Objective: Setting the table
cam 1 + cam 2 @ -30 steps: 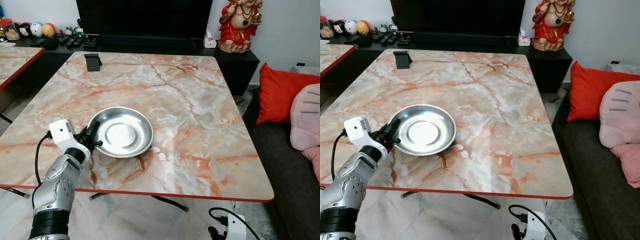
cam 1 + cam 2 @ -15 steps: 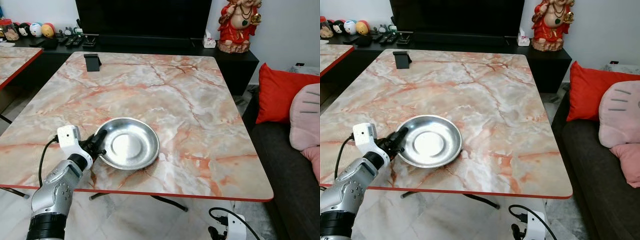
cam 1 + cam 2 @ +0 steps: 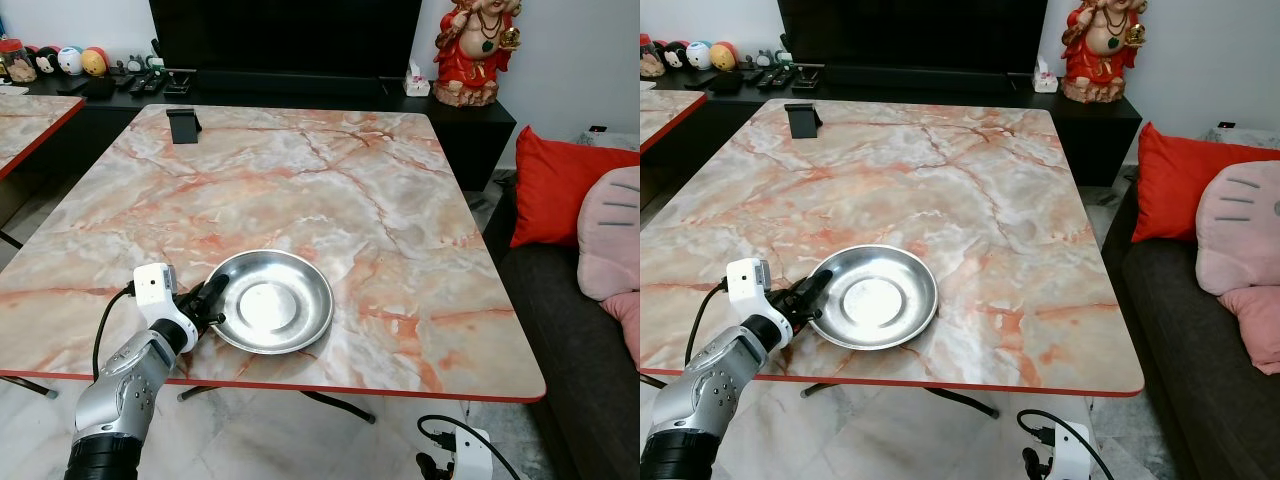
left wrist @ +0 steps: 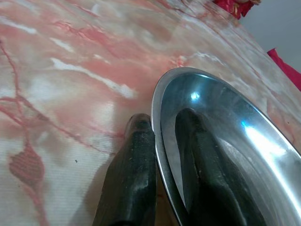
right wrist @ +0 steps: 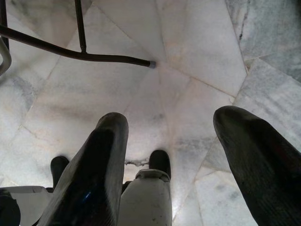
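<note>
- Steel plate (image 3: 271,315) lies on marble-pattern bench (image 3: 330,190), near the front edge, toward robot's left side.
- Left gripper (image 3: 211,301) at plate's left rim; jaws clamped on the rim. Left wrist view: one finger (image 4: 134,179) under/outside the rim against the bench, the other inside the bowl w/ its reflection in the metal.
- Right gripper (image 5: 169,155) hangs idle below bench height; jaws wide apart, nothing between them. Right wrist view: pale marble floor tiles (image 5: 188,42) & a black bench leg (image 5: 80,54).
- No readable writing or brand on plate, bench or grippers.
- Head views: small black stand (image 3: 183,124) at bench's far left corner; red-robed figurine (image 3: 468,52) & tissue box (image 3: 416,82) on dark cabinet behind; round toys (image 3: 68,60) at cabinet's far left; red cushion (image 3: 555,185) & pink cushion (image 3: 612,245) on sofa at right.
- Second marble bench (image 3: 30,115) w/ red edge at far left.
</note>
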{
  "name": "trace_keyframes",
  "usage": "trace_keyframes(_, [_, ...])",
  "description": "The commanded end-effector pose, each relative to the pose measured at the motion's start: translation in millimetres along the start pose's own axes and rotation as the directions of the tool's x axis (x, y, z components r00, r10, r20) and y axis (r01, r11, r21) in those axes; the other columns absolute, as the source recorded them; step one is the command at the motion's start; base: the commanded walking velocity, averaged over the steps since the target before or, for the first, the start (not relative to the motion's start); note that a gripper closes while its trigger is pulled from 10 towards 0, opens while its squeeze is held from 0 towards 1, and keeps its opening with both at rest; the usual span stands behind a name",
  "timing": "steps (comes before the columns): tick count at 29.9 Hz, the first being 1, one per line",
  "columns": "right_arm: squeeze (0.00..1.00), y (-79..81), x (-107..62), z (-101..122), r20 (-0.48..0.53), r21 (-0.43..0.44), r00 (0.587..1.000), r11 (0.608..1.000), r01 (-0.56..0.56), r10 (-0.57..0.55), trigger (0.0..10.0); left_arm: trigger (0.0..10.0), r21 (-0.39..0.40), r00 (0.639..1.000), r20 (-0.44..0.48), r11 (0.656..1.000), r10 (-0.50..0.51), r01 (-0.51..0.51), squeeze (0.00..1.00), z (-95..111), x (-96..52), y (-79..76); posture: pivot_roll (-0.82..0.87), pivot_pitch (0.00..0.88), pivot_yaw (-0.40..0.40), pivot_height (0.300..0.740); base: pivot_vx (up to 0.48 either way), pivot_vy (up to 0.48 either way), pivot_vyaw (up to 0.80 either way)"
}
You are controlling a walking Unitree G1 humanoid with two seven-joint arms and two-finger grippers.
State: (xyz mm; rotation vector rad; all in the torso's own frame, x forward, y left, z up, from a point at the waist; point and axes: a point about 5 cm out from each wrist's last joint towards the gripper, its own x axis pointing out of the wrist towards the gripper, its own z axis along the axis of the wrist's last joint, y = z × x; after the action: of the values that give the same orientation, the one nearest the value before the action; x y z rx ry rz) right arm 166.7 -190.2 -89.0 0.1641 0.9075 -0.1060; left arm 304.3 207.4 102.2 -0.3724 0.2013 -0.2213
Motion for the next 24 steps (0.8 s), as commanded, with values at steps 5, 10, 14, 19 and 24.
trace_keyframes(5, [0.0, -1.2, 0.1, 0.9, -0.003, -0.005, 1.0, 1.0, -0.002, 0.002, 10.0, 10.0, 0.048, 0.999, -0.029, 0.999, 0.02, -0.019, 0.48, -3.9, -1.3, 2.9, 0.0, 0.0, -0.029, 0.74, 0.0, 0.0, 0.0])
trace_keyframes(10, [0.0, -1.2, 0.1, 1.0, -0.003, -0.007, 1.0, 1.0, -0.003, 0.003, 10.0, 10.0, 0.059, 0.999, -0.046, 0.998, 0.006, -0.003, 0.87, -8.2, -1.2, -0.5, 0.0, 0.0, -0.031, 0.74, 0.0, 0.0, 0.0])
trace_keyframes(14, [0.0, -1.3, 0.1, 1.1, -0.002, -0.007, 1.0, 1.0, -0.003, 0.003, 10.0, 10.0, 0.077, 0.998, -0.061, 0.997, 0.003, 0.001, 0.88, -10.0, -1.1, -1.1, 0.0, 0.0, -0.03, 0.74, 0.0, 0.0, 0.0])
trace_keyframes(19, [0.0, -1.5, 0.1, 0.9, -0.002, -0.005, 1.0, 1.0, -0.001, 0.001, 10.0, 10.0, 0.092, 0.998, -0.065, 0.996, 0.005, 0.001, 0.86, -9.8, -1.5, -1.2, 0.0, 0.0, -0.03, 0.74, 0.0, 0.0, 0.0])
trace_keyframes(24, [0.0, -2.1, 0.0, 0.9, -0.001, -0.004, 1.0, 1.0, 0.009, -0.009, 10.0, 10.0, 0.14, 0.998, -0.05, 0.99, 0.025, -0.017, 0.85, -6.9, -2.0, 0.5, 0.0, 0.0, -0.031, 0.74, 0.0, 0.0, 0.0])
